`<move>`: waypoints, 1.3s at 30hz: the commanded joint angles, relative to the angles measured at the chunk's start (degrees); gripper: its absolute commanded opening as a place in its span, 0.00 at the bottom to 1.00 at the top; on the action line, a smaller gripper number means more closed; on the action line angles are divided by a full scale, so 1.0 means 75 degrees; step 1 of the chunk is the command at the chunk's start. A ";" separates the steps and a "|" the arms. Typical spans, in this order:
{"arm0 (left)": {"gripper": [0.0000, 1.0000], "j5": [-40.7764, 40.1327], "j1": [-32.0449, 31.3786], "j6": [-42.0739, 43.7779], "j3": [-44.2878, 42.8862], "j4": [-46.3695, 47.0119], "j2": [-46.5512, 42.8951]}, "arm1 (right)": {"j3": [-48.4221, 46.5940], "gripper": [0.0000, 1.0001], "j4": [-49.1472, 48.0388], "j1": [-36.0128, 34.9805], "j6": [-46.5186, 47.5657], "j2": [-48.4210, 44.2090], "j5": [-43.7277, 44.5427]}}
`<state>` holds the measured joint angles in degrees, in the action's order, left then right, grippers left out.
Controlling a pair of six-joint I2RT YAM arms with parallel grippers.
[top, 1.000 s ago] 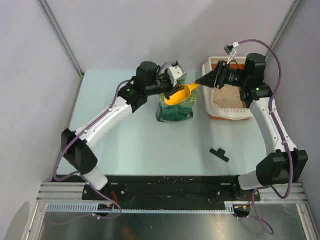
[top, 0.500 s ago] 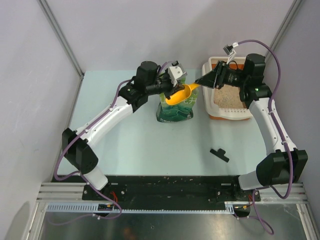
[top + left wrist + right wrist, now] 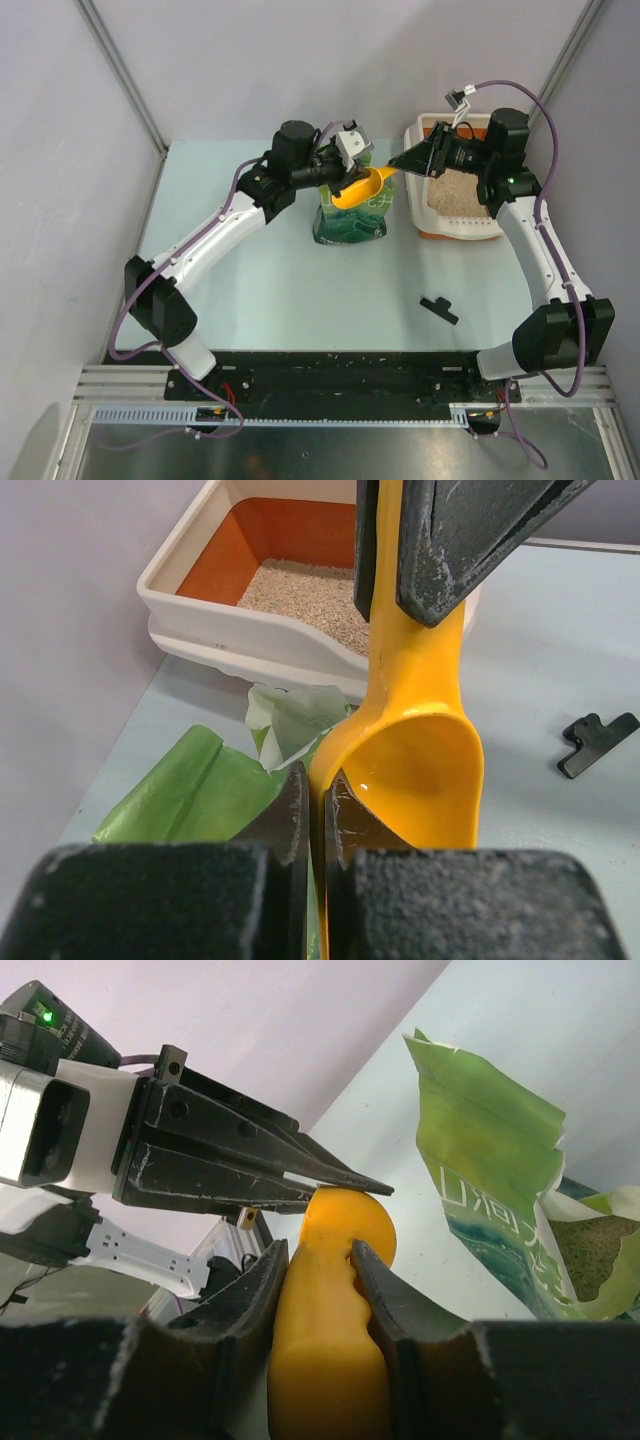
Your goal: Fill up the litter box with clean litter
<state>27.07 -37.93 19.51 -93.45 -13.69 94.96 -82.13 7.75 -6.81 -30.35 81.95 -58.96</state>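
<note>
The yellow-orange scoop (image 3: 362,188) hangs empty over the open green bag (image 3: 350,222), held from both ends. My left gripper (image 3: 347,183) is shut on the rim of its bowl (image 3: 420,750), jaws pinching the thin wall. My right gripper (image 3: 398,166) is shut on its handle (image 3: 325,1360), both fingers pressed against the sides. The litter box (image 3: 411,205), orange with a white rim, stands right of the bag. Beige clean litter (image 3: 455,195) covers part of its floor (image 3: 310,595). Litter also shows inside the bag's mouth (image 3: 590,1250).
A small black clip (image 3: 439,308) lies on the table nearer the arm bases, right of centre. Grey walls close in the table at the back and on both sides. The litter box sits in the back right corner.
My right gripper's jaws have closed in on the scoop's handle. The scoop, bag and left arm have stayed where they were.
</note>
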 commanded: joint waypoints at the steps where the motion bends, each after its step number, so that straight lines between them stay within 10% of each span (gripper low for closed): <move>1: 0.10 0.0199 0.0007 -0.0222 -0.0138 0.0255 -0.0005 | -0.0042 0.00 -0.0611 -0.0077 0.0027 -0.0087 -0.0318; 2: 0.34 0.0188 0.0019 -0.0199 -0.0126 0.0267 -0.0016 | -0.0042 0.00 -0.0623 0.0063 0.0015 -0.0076 -0.0342; 5: 0.60 0.0152 0.0100 -0.0175 -0.0126 0.0256 -0.0122 | -0.0053 0.00 -0.0646 0.0414 -0.0020 -0.0076 -0.0435; 14: 0.91 0.0504 0.0850 0.0538 -0.0642 0.0255 -0.0603 | -0.0861 0.00 0.0195 0.1763 0.0646 0.0100 -0.0286; 24: 0.94 0.0492 0.1343 0.0997 -0.1402 -0.0130 0.0580 | -0.2209 0.00 0.2330 0.1658 0.2909 0.0370 0.1719; 33: 0.91 0.1616 0.1659 0.1042 -0.3185 -0.1830 0.2209 | -0.2280 0.00 0.2048 0.1412 0.3015 0.0475 0.1252; 39: 0.74 0.2108 0.1659 0.1418 -0.2963 -0.2346 0.2316 | -0.2432 0.00 0.2646 0.0604 0.3893 0.0464 0.2151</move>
<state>37.26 -25.52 27.42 -114.24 -27.57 113.30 -96.53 25.06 1.39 -6.22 85.47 -47.33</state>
